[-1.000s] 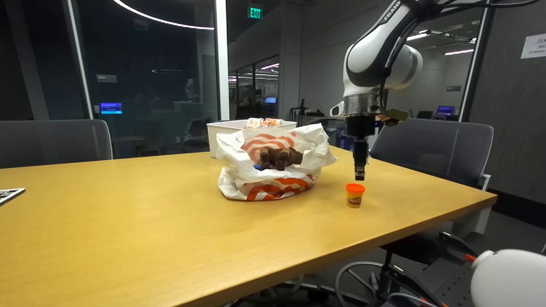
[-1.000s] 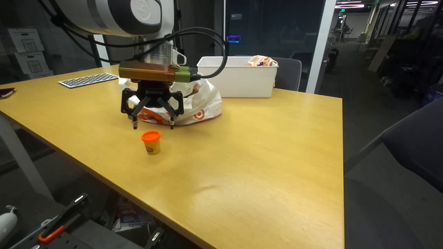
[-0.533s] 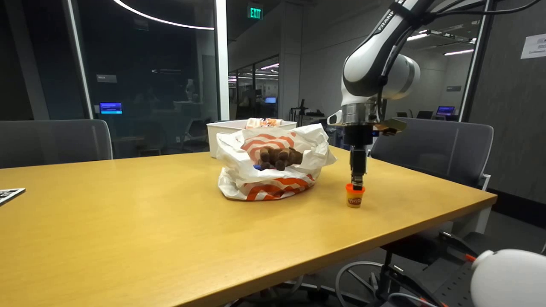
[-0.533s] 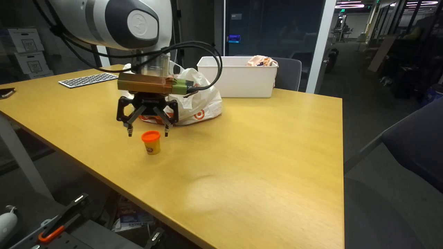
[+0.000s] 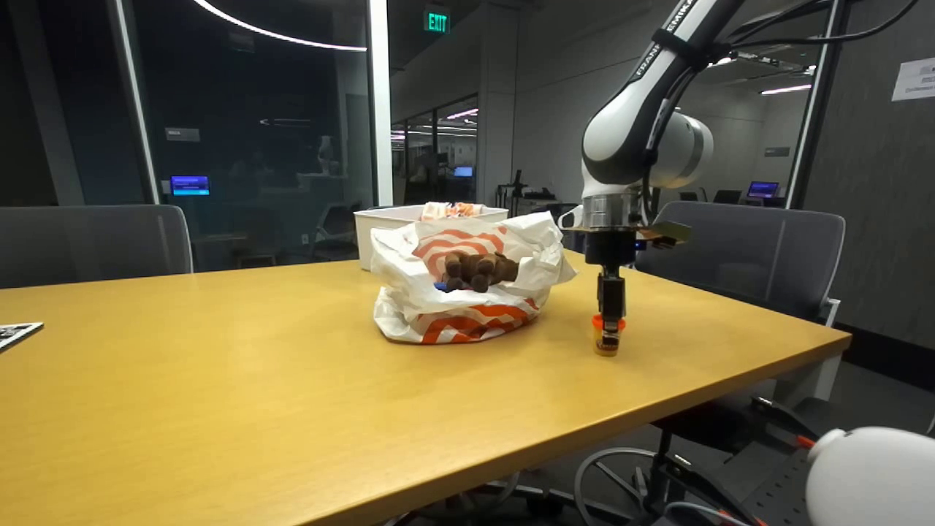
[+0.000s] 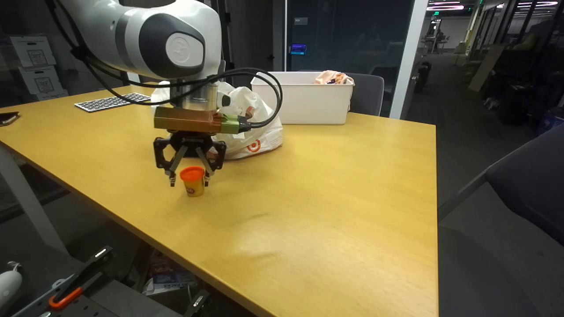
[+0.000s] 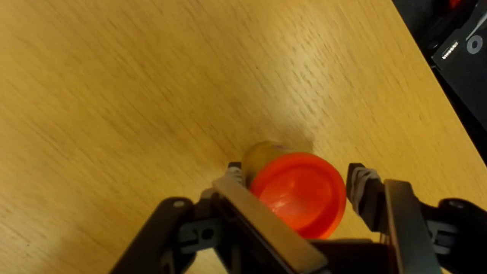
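A small yellow tub with an orange lid (image 5: 605, 351) stands upright on the wooden table; it also shows in an exterior view (image 6: 194, 188) and, from above, in the wrist view (image 7: 300, 190). My gripper (image 6: 189, 182) is lowered around the tub, one finger on each side, pointing straight down. The fingers are partly apart. In an exterior view gaps show between the fingertips and the tub. In the wrist view the left fingertip is close beside the tub's body and the right one close to the lid's edge; contact cannot be told.
A white plastic bag with red pattern (image 5: 467, 325) stands near the tub, a brown plush toy (image 5: 478, 270) in its mouth. A white bin (image 6: 308, 105) with cloth stands behind it. A keyboard (image 6: 110, 102) lies farther off. The table's edge (image 5: 657, 405) runs near the tub. Chairs (image 5: 745, 256) stand around.
My gripper has come down from above the tub to around it, and its fingers have drawn closer together. The tub, bag and bin have not moved.
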`<state>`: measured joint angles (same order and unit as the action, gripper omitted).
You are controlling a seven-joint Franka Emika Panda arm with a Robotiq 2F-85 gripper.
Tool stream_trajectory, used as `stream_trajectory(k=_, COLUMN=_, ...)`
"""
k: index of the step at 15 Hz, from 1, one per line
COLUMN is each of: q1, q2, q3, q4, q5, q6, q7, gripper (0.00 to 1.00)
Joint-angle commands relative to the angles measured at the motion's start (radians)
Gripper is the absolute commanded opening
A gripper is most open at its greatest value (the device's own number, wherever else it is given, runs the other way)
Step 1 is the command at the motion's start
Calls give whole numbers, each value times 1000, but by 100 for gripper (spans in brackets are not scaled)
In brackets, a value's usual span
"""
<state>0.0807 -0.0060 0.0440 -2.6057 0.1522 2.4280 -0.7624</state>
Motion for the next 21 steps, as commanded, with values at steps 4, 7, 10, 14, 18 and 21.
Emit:
stream_trajectory(k=4, q1=-6, q2=-9, q3=7, q4=-6, q5=11, q6=22, q7=-14, gripper=22)
stream_trajectory(k=7, q1=-9, q2=-96, q3=4, q4=-46, q5=-34, q6=2, q7=13, gripper=22)
stream_trajectory(k=10, q1=2, q2=-241, q3=8, q4=-102, q5=-108, q6=-15, q7=2, gripper=22)
stream_trajectory(k=14, q1=32, q2=-346, q3=49, q4=-57, q5=-297, q6=-79, q7=63, gripper=22)
stream_trajectory(k=18, q1=81, q2=-283, q3=128, q4=128, q5=-452, q6=-185, q7=117, gripper=22)
stream_trajectory(k=21, q1=108, q2=-194, q3=177, q4=289, q5=-546, q6=-255, q7=129, gripper=22)
